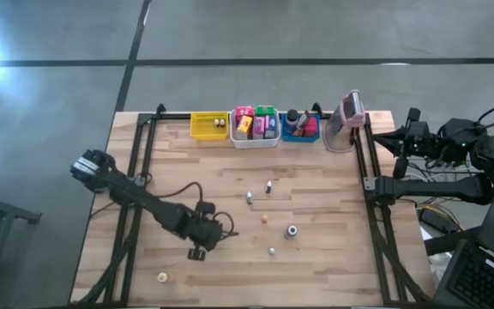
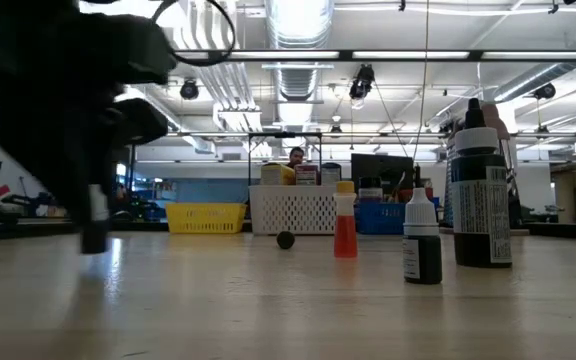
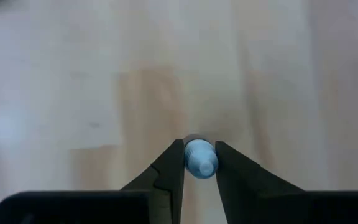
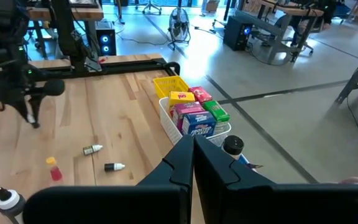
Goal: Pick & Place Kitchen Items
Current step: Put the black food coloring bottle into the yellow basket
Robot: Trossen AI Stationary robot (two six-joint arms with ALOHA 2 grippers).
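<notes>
Left gripper [image 3: 199, 163] fingers [image 3: 169, 171] pinched on a small pale blue round-ended piece [image 3: 199, 158], held between the tips just over the wooden tabletop [image 1: 316, 180]. Right gripper [image 4: 194, 148] parked off the tabletop's right edge, fingers pressed together, empty. White bin [image 1: 254, 140] of colored packets [image 4: 194, 115] well beyond the left fingers. Small dropper bottles [image 2: 423, 240] scattered mid-tabletop, apart from both grippers.
</notes>
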